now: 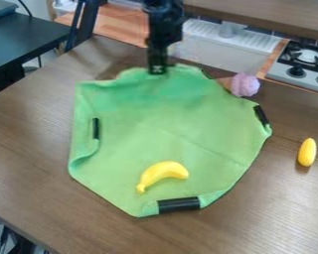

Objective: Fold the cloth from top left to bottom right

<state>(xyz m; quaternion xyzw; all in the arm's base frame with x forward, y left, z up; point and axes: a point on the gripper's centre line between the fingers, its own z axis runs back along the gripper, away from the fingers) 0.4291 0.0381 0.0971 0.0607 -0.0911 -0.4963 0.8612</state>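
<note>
Desk: wood-look top, runs out under and around everything here.
Near strip: black piece at the cloth's near edge, where the hem turns up.
Banana: yellow toy, on the cloth's near part. Could get covered or dragged by the fold (worth watching).
Yellow toy: small oval piece, on the wood at view right, well apart from the cloth.
Cloth: green, mostly spread out, left edge curled inward by another black strip, third strip at the right corner. No clear long axis, about as wide as deep. Main fold looks not made.
Key relation: cloth runs from the tool toward the camera. Its top left corner sits to view left of the tool and a bit nearer; target corner is diagonally across, near and right. One arm only, so no choice of side.
Ice cream: pink-topped toy cone, beside the upper right edge.
Tool: black, at the far edge of the cloth. Pinching fabric.
Next: far edge already held, so likely a diagonal pull.
Stove: toy hob, far right.
</note>
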